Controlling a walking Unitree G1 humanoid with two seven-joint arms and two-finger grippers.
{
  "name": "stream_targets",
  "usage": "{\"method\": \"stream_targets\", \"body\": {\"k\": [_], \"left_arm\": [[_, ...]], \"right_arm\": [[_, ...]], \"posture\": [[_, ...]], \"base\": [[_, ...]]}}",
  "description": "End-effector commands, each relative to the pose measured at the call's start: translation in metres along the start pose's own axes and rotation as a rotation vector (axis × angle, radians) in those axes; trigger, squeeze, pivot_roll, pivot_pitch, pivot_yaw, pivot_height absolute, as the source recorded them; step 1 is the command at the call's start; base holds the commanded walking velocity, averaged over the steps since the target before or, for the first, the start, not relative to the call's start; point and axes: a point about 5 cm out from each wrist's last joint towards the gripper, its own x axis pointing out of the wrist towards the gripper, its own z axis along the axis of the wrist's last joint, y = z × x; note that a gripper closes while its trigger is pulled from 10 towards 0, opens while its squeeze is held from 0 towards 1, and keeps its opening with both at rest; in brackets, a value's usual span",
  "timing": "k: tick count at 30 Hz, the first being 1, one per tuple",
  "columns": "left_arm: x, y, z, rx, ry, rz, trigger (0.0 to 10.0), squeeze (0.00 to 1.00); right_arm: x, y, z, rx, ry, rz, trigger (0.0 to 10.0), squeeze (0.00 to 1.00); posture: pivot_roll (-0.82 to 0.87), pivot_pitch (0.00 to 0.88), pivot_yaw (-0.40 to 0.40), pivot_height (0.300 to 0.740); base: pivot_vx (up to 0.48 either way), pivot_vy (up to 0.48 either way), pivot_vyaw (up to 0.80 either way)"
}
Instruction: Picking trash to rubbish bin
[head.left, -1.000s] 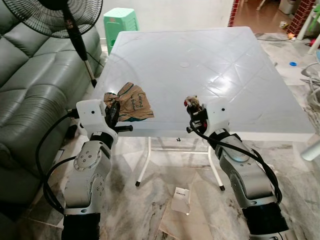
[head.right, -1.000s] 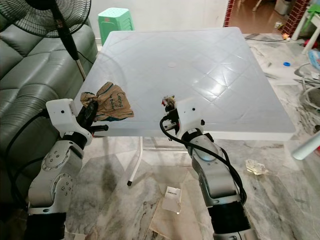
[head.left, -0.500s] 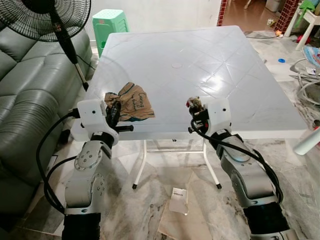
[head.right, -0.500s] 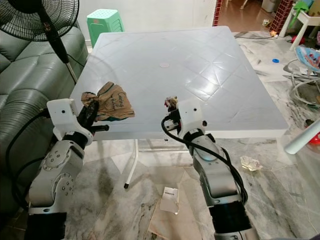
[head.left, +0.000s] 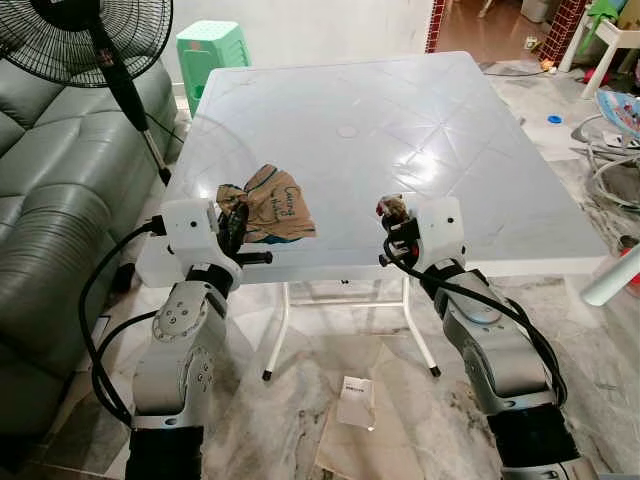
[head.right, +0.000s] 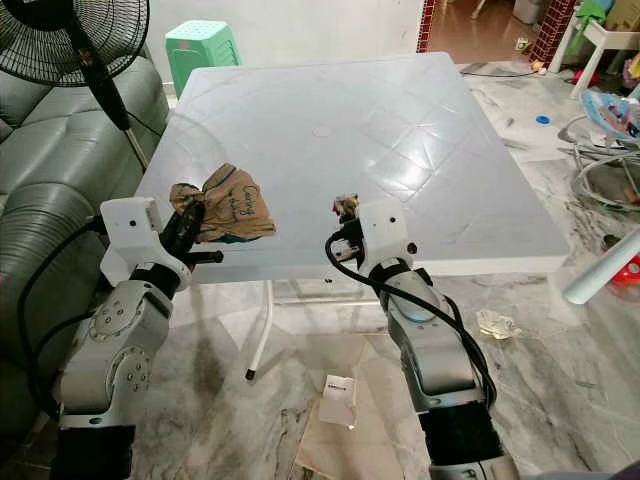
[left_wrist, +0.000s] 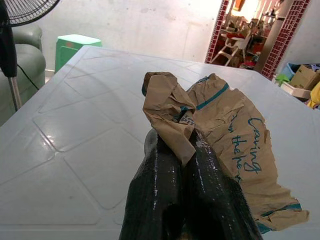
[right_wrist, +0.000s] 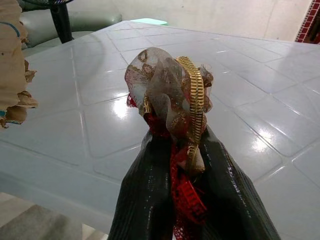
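A crumpled brown paper bag with blue writing hangs over the near left edge of the white plastic table. My left gripper is shut on one bunched corner of it; in the left wrist view the paper bag rises from between the black fingers. My right gripper is shut on a small red and gold wrapper, held just above the table's near edge. The right wrist view shows this wrapper pinched between the fingers.
A grey sofa and a standing fan are on the left, a green stool beyond the table. Paper scraps lie on the marble floor under the table, a clear wrapper to the right. Clutter fills the far right.
The camera has shifted slightly, so the table sits a little differently in the picture. Both grippers keep their hold and their places at the table's near edge.
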Motion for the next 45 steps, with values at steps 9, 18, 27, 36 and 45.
{"method": "stream_targets", "body": {"k": [9, 18, 27, 36, 45], "left_arm": [[-0.0004, -0.0021, 0.0013, -0.001, -0.004, -0.026, 0.0, 0.00], [-0.0018, -0.0029, -0.0003, -0.007, 0.004, -0.032, 0.0, 0.00], [-0.0019, -0.0018, 0.0005, -0.017, 0.000, -0.024, 0.0, 0.00], [-0.0025, -0.0019, 0.0013, -0.011, -0.007, -0.025, 0.0, 0.00], [-0.0013, -0.0037, 0.0053, -0.037, -0.024, -0.028, 0.1, 0.00]], "right_arm": [[0.0024, -0.0002, 0.0013, -0.003, 0.007, 0.004, 10.0, 0.00], [0.0022, 0.0006, 0.0003, 0.000, 0.010, 0.004, 10.0, 0.00], [0.0013, 0.0009, 0.0019, 0.011, -0.009, 0.005, 10.0, 0.00], [0.0012, 0.0017, 0.0014, 0.011, -0.007, 0.006, 10.0, 0.00], [0.0012, 0.0004, 0.0014, 0.014, -0.009, -0.001, 10.0, 0.00]], "posture": [[0.00, 0.024, 0.033, 0.740], [0.00, 0.026, 0.036, 0.740], [0.00, 0.028, 0.037, 0.740], [0.00, 0.029, 0.038, 0.740], [0.00, 0.029, 0.037, 0.740]], "base": [[0.000, 0.000, -0.78], [0.000, 0.000, -0.78], [0.000, 0.000, -0.61], [0.000, 0.000, 0.00], [0.000, 0.000, 0.00]]}}
